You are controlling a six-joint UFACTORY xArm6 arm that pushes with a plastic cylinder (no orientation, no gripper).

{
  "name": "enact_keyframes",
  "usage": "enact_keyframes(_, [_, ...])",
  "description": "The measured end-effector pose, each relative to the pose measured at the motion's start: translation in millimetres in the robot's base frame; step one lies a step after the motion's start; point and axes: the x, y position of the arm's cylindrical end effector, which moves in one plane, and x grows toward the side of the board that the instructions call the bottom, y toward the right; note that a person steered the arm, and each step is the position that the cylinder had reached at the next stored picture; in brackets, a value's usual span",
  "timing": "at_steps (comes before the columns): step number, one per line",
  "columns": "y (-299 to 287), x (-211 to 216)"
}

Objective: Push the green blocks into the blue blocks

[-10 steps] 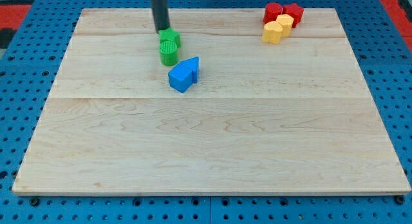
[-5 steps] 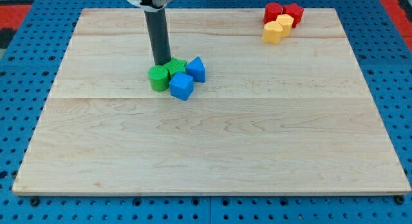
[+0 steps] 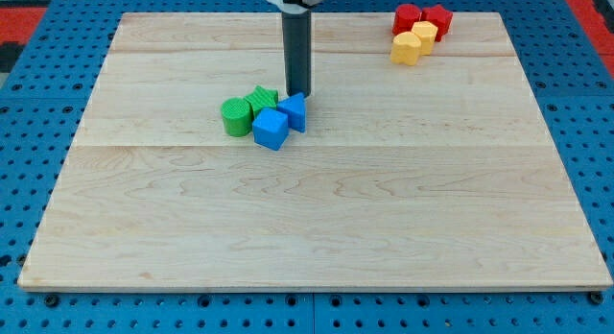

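Four blocks sit in one cluster left of the board's middle. A green cylinder (image 3: 233, 116) is at the cluster's left. A green star-shaped block (image 3: 262, 101) touches it on the right. A blue cube (image 3: 271, 129) lies just below the star, touching it. A second blue block (image 3: 294, 111), wedge-like, sits at the cluster's right, touching the cube. My tip (image 3: 298, 94) stands at the top edge of that right blue block, just right of the green star.
Two red blocks (image 3: 422, 17) and two yellow blocks (image 3: 413, 42) form a group near the board's top right corner. The wooden board (image 3: 317, 219) lies on a blue pegboard.
The green blocks were pushed down against the blue blocks, forming one cluster. My tip then moved right, from above the green blocks to above the right blue block.
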Motion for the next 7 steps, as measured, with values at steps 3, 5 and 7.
enact_keyframes(3, [87.6, -7.4])
enact_keyframes(5, [122.7, -7.4])
enact_keyframes(7, [122.7, -7.4])
